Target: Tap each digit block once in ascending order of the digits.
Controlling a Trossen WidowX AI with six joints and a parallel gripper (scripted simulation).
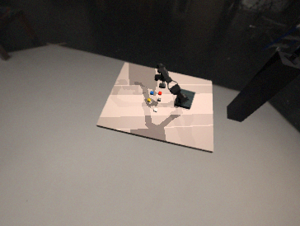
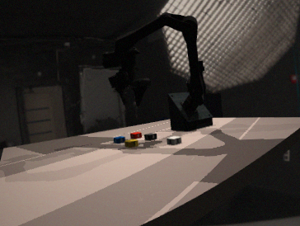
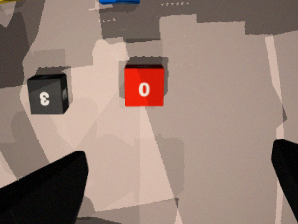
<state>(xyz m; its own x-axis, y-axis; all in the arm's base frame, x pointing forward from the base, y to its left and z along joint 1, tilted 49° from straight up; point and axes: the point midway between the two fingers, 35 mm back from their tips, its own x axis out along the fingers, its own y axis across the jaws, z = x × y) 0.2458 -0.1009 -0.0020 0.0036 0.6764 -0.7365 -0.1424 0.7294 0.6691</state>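
My gripper (image 2: pixel 134 105) (image 3: pixel 181 157) is open and empty, above the table and clear of the blocks. The red block (image 1: pixel 160 93) (image 2: pixel 136 135) (image 3: pixel 144 86) shows a 0 and lies ahead of the fingertips in the wrist view. The black block (image 1: pixel 159 99) (image 2: pixel 150 136) (image 3: pixel 47 95) shows a 3, left of the red one there. The blue block (image 1: pixel 152 92) (image 2: pixel 119 139) (image 3: pixel 120 1) is cut off at the wrist view's top edge. The yellow block (image 1: pixel 149 100) (image 2: pixel 131 143) and white block (image 1: pixel 155 110) (image 2: pixel 174 140) show no readable digit, nor does the blue one.
The arm's dark base (image 1: pixel 189 99) (image 2: pixel 190 121) stands on the table (image 1: pixel 194 136) (image 2: pixel 103 181), to the right of the blocks in the top and exterior views. Shadows of the arm fall across the table top. The blocks lie near one another, with the white one a little apart.
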